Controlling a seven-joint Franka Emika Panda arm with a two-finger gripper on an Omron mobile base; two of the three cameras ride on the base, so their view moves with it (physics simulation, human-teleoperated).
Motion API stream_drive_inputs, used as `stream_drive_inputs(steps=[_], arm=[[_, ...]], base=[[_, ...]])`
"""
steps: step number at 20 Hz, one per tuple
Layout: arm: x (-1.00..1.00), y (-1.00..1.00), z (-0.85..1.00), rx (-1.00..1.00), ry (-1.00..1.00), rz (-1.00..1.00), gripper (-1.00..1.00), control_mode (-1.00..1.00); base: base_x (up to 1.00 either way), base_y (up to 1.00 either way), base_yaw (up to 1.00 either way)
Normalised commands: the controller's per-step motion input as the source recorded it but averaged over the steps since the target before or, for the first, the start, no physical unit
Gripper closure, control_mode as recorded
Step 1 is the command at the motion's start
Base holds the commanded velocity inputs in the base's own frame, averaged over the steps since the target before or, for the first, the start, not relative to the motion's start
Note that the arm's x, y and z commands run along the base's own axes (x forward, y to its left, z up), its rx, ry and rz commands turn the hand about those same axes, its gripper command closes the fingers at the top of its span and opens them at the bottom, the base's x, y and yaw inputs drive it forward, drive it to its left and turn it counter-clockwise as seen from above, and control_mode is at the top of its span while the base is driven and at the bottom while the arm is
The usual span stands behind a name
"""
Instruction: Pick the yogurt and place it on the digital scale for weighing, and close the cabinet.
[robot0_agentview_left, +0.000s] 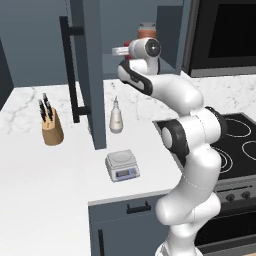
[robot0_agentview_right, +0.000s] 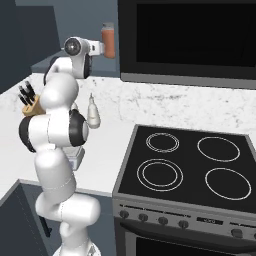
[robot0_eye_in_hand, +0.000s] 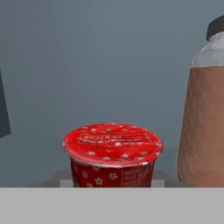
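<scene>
The yogurt (robot0_eye_in_hand: 113, 151), a small red cup with a patterned red lid, stands upright on the cabinet shelf, very close and low in the middle of the hand view. My gripper (robot0_agentview_left: 121, 50) reaches into the open cabinet at shelf height, right at the cup. Its fingertips are hidden, so the jaws' state does not show. The cabinet door (robot0_agentview_left: 90, 65) stands swung open, with its long black bar handle (robot0_agentview_left: 70, 70) facing left. The digital scale (robot0_agentview_left: 121, 165) sits on the white counter below, near the front edge, with nothing on its plate.
An orange-brown jar (robot0_eye_in_hand: 203, 122) stands just right of the cup on the same shelf. A white bottle (robot0_agentview_left: 116, 117) and a knife block (robot0_agentview_left: 51, 127) stand on the counter. The black stovetop (robot0_agentview_right: 185, 165) lies to the right, with a dark microwave (robot0_agentview_right: 190, 35) above it.
</scene>
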Motion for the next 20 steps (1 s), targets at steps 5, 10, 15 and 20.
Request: stream_drive_inputs(steps=[5,10,15,20], arm=[[-0.63,0.00,0.00,0.00,-0.06,0.00,1.00,-1.00],[-0.99,0.00,0.00,0.00,-0.15,0.00,1.00,-1.00],[-1.00,0.00,0.00,0.01,-0.06,0.00,1.00,-1.00],[-1.00,0.00,0.00,0.00,0.00,0.00,1.00,-1.00]], base=[[0.00,0.00,0.00],[0.00,0.00,0.00],[0.00,0.00,0.00],[0.00,0.00,0.00]])
